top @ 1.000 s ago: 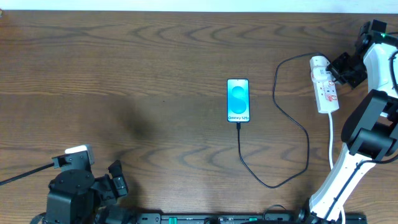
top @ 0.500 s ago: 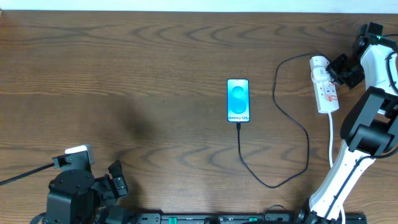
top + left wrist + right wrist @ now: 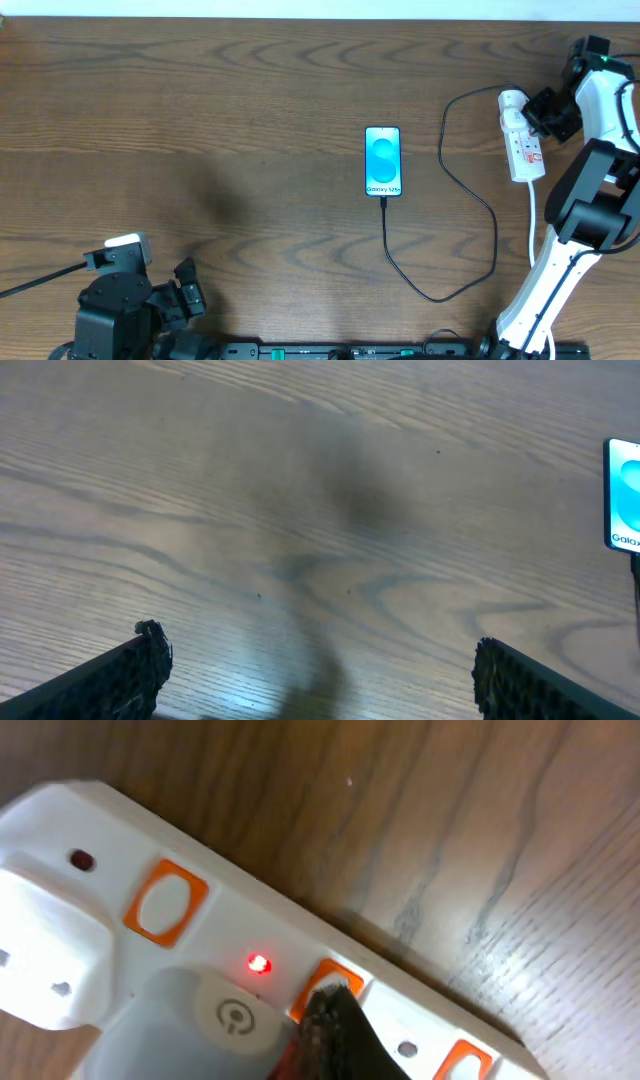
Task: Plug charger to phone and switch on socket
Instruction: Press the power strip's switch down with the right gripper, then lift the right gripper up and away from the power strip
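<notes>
The phone (image 3: 383, 161) is lying face up mid-tabletop (image 3: 200, 120), its screen glowing. The charger (image 3: 430, 296) is running from its lower edge in a loop round to the socket (image 3: 522, 140) at the right, so the plugging-in is looking done, though the joint itself is too small to confirm.

The right fingers (image 3: 335, 1020) are showing as one dark tip, seemingly pressed together, and are bearing on an orange switch (image 3: 345, 976) of the socket. A red lamp (image 3: 258, 963) is glowing just beside it, which is suggesting the socket is now on. The left fingers (image 3: 125, 672) are hanging apart over bare wood, holding nothing.

Little is appearing to remain beyond lifting the right arm clear.
</notes>
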Robot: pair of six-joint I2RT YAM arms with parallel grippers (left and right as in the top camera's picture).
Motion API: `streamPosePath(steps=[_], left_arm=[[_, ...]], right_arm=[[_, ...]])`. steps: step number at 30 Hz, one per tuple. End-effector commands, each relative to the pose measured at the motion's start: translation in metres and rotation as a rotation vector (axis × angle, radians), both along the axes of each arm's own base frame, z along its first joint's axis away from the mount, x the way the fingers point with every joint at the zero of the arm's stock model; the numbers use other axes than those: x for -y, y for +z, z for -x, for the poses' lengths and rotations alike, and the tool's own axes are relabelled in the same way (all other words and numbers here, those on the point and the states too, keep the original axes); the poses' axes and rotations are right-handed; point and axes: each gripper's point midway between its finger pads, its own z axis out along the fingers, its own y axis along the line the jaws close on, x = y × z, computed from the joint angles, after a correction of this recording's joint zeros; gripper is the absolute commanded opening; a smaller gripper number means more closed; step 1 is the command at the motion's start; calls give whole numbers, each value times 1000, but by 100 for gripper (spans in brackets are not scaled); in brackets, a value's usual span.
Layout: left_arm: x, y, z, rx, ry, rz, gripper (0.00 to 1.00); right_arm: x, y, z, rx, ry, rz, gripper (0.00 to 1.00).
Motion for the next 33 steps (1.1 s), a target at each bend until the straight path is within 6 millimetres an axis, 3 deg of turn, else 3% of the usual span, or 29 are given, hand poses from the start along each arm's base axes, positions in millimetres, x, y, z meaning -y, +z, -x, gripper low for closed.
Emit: streamPosePath(steps=[1,9,11,14,16,19,24,30,31,32,33], left_arm=[[-2,1,0,6,17,1,98],[-2,1,1,7,17,1,98],[-2,1,1,11,17,2,98],[-5,3,4,29,35,7,98],[-9,5,7,50,62,13,98],[-17,10,15,99,113,24,98],[-26,18,31,200,177,43,98],[-29,23,45,289,191,60,98],[-29,24,46,298,191,62,98],[-29,25,49,317,191,65,98],[-29,26,51,329,191,68,98]], right_arm=[[-56,-18,-7,-6,79,-175,1],[-49,-16,-5,-14,74,-140,1],[-43,-6,-4,-5,69,-114,1],[-32,29,-5,53,78,-58,1],[-23,63,-3,101,70,-7,1],[-12,129,5,201,54,108,1],[-16,241,25,443,43,202,1],[-53,367,66,805,106,186,1],[-62,387,75,870,127,175,1],[-80,420,93,981,175,150,1],[-89,436,103,1034,200,140,1]])
